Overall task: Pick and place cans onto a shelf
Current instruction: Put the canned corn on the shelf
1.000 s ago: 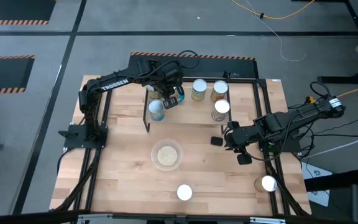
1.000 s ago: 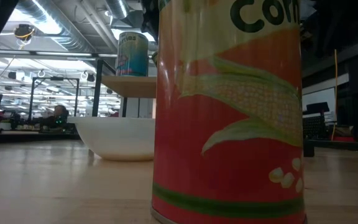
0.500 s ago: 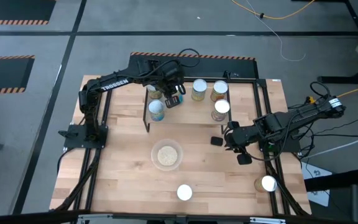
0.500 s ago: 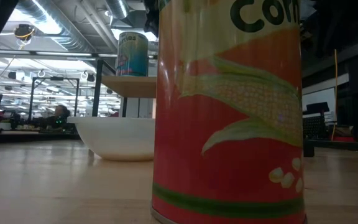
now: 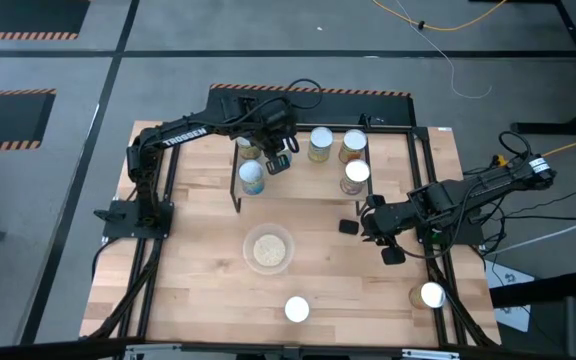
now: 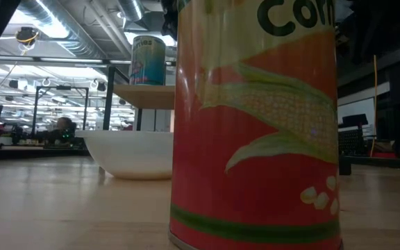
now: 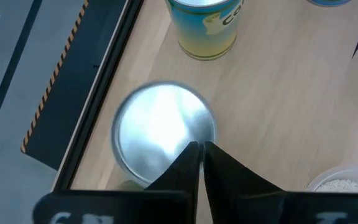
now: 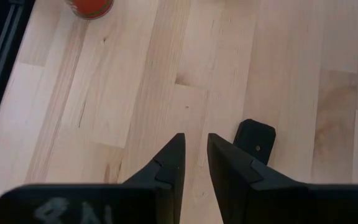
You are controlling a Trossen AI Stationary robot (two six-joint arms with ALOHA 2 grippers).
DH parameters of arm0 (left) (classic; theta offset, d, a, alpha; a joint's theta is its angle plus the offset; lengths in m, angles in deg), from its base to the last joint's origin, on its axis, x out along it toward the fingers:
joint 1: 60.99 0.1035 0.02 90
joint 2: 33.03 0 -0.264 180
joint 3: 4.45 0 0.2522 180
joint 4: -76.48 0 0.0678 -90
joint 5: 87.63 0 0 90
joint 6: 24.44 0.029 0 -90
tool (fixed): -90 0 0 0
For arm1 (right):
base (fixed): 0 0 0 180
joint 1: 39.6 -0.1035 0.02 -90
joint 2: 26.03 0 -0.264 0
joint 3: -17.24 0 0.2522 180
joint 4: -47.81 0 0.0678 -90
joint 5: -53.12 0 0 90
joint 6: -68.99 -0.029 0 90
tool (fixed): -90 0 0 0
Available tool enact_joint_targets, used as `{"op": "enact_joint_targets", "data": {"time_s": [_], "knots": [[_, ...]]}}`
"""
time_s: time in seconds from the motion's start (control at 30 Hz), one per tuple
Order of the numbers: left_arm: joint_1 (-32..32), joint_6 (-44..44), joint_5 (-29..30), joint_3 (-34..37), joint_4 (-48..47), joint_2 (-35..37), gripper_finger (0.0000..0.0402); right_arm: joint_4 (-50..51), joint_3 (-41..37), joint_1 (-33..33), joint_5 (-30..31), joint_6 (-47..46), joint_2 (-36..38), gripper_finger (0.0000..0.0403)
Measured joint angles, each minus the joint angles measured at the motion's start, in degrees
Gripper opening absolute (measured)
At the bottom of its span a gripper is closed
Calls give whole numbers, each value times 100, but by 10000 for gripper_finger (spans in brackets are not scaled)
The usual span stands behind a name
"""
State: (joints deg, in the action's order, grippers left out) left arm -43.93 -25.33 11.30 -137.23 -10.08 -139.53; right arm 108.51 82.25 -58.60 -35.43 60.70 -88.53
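The shelf (image 5: pixel 398 130) stands at the table's far side. It carries several cans: one at its far left corner (image 7: pixel 163 134), a blue-labelled one (image 5: pixel 252 176) (image 6: pixel 148 61), a yellow-labelled one (image 5: pixel 320 141) (image 7: pixel 207 25) and two more (image 5: pixel 354 143) (image 5: pixel 356 172). My left gripper (image 5: pixel 277 160) (image 7: pixel 199 146) is shut and hovers over the silver top of the can right of the corner can. Two cans stand near the table's front, a red corn can (image 5: pixel 297 309) (image 6: pixel 255 125) and another (image 5: pixel 431 295). My right gripper (image 5: pixel 371 226) (image 8: pixel 194 140) waits low over the table with a narrow gap between its fingers, empty. My left gripper's shut fingertips (image 7: pixel 191 149) point down over the near part of the top of the can right of the corner can. I cannot tell whether they touch it. The can stands upright on the shelf board.
A clear bowl with beige contents (image 5: pixel 269 249) (image 6: pixel 134 153) stands mid-table. A small black block (image 5: pixel 348 227) (image 8: pixel 257 140) lies right beside my right gripper's fingers. The shelf's black rod frame (image 7: pixel 98 99) runs close by the corner can.
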Motion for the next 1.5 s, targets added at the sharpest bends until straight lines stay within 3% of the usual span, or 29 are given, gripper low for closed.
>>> {"op": "enact_joint_targets", "data": {"time_s": [0.4,0.77,1.03,1.3,1.5], "knots": [[-42,-4,-57,0,41,0,15,0,-1,2,0,0,0,74],[-103,-7,-68,0,183,0,81,0,0,2,1,0,0,74],[-173,-179,-114,0,624,0,84,0,0,0,0,-20,0,74],[-918,-618,-912,0,649,0,84,0,0,0,0,-20,0,74],[-1854,-1601,-1005,0,645,0,82,-2,0,0,0,-117,0,74]]}}
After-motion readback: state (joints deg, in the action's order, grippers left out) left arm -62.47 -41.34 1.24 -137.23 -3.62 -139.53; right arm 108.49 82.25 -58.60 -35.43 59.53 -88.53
